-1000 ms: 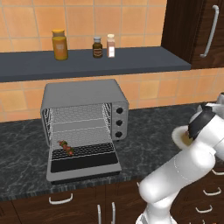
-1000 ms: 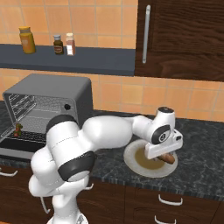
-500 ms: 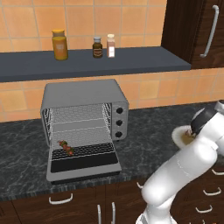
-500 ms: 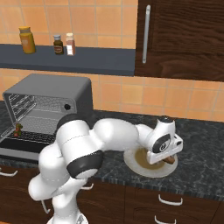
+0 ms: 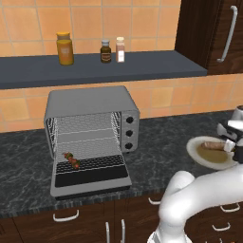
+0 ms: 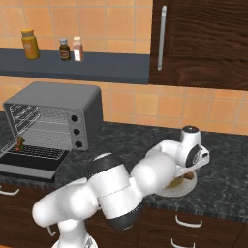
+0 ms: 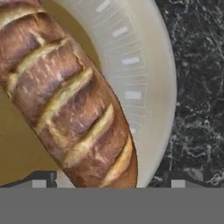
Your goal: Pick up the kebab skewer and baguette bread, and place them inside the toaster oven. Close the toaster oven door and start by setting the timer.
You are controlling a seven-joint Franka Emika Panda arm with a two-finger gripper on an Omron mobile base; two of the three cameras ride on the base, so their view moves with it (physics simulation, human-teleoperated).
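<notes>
1. The baguette bread (image 7: pixel 70 100) lies on a round plate (image 7: pixel 148 78) at the right end of the dark worktop (image 5: pixel 156 152).
2. The gripper (image 5: pixel 228 142) is low over the plate, right at the bread. I cannot tell if its two tips are open or squeezing the bread.
3. The toaster oven (image 5: pixel 90 123) sits by the back edge of the worktop, well apart from the plate.
4. The toaster oven door (image 5: pixel 90 178) lies open and flat.
5. The kebab skewer (image 5: pixel 72 160) rests on the oven's rack, at its left front corner.
</notes>
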